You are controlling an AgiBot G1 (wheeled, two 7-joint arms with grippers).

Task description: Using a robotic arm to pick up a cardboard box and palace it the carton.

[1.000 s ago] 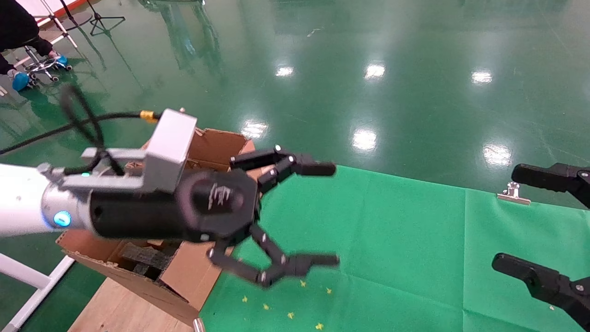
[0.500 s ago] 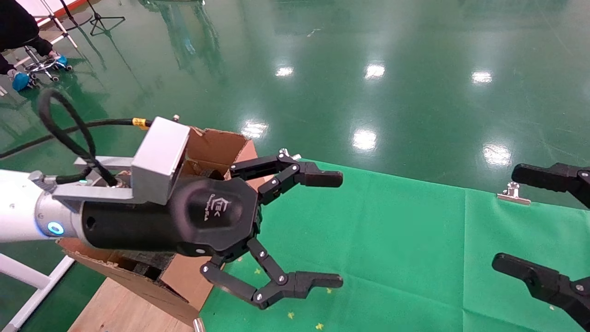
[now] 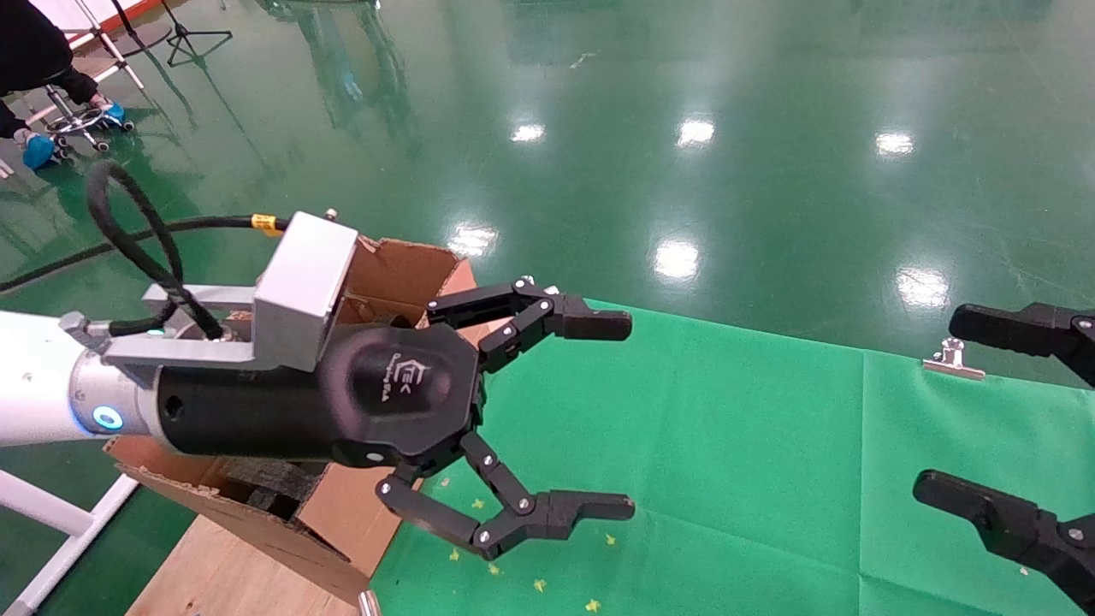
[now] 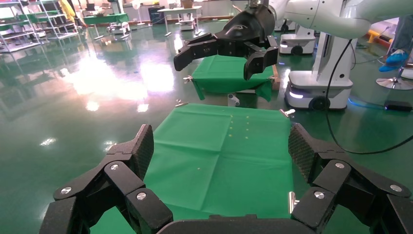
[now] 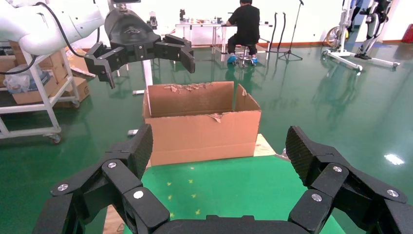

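- Black left tool (image 3: 629,415): fingers spread wide, empty, mid-frame above the green-draped counter (image 3: 770,445).
- Carton (image 3: 402,265): left of frame, behind that tool.
- Cardboard box: visible in the head and right wrist views.
- Right tool (image 3: 937,406): right edge, spread, empty.

Robotics lab or test hall, large and open. Glossy green floor (image 3: 770,171) reflecting ceiling lights. A green cloth (image 3: 727,445) is clipped over a table, and a second table with a green cloth (image 4: 229,73) stands farther off. Another white wheeled robot base (image 4: 311,87) with a trailing cable stands on the floor. Metal shelving racks (image 4: 29,24) line one wall; a white cart (image 5: 34,97) carries cardboard boxes. A person in black (image 5: 246,24) sits at a white desk with their back turned. Tripod stands (image 5: 290,34) stand nearby. A wheeled stool (image 3: 77,120) stands at the edge.
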